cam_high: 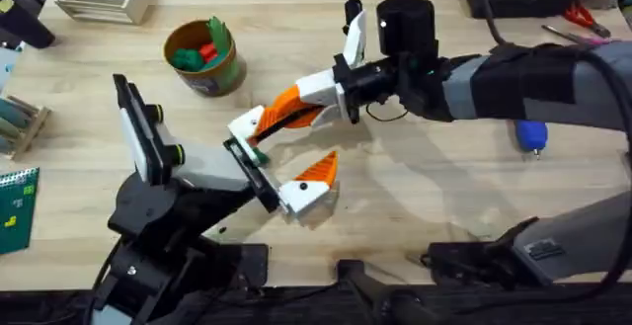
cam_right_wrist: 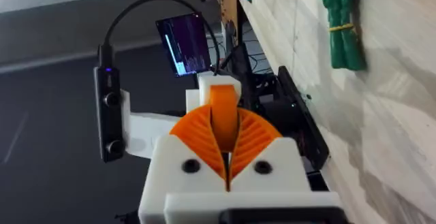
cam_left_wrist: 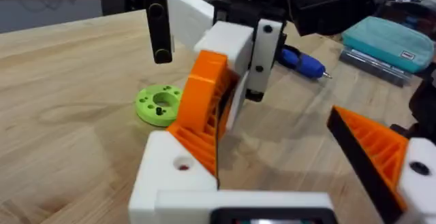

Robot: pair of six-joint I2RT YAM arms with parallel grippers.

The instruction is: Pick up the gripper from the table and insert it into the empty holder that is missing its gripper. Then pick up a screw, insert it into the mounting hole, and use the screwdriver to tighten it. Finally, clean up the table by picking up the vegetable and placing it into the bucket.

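The pale wooden surface (cam_high: 425,197) carries everything. The left arm's white-and-orange gripper (cam_high: 281,155) reaches in from the lower left with its two fingers spread wide. The right arm's white-and-orange gripper (cam_high: 296,108) comes across from the right, its ribbed pads pressed together on the small orange plastic wedge (cam_right_wrist: 223,112).

The round yellow-brown bucket with a shiny side (cam_high: 204,58) stands near the far left part of the surface, well apart from both grippers. Green and red toy pieces lie inside it. The screwdriver with the thick bright blue handle (cam_high: 533,135) lies on the right side, untouched.

The white angular printed holder (cam_left_wrist: 170,176) is the base of one left-arm finger. The pinched wedge stands against it, rising from its top. From the right wrist view the wedge sits upright between the two pads.

The small dark green leafy toy vegetable (cam_right_wrist: 340,23), banded with yellow, lies flat on the wood, beneath the left gripper. The bright green plastic ring with holes (cam_left_wrist: 158,105) rests on the surface well beyond the holder.
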